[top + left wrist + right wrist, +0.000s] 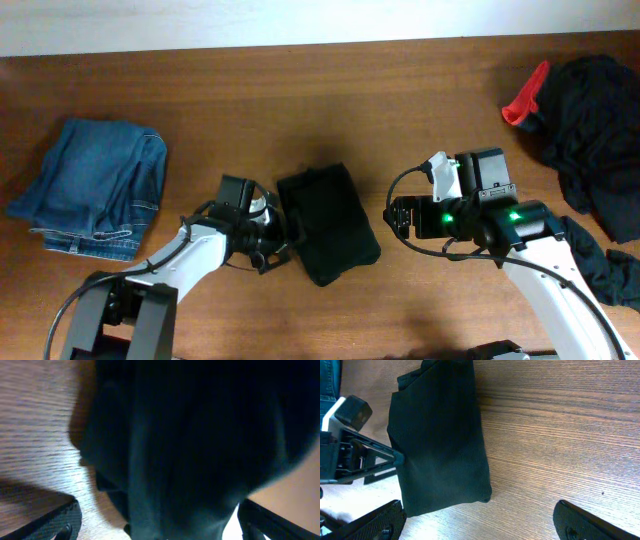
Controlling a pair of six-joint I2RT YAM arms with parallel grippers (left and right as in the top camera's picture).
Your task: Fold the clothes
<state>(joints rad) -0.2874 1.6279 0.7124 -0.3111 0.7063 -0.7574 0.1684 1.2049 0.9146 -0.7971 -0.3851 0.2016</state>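
Folded black garment [327,223] is found mid-bench [300,90], long axis running front-to-back. Left tool [274,240], spread wide, is set at its left edge (the nearer arm); right tool [400,217], equally wide and empty, is kept apart.

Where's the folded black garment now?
The folded black fabric garment lies central in the overhead view, the left end effector at its left edge, the right end effector apart on its right.
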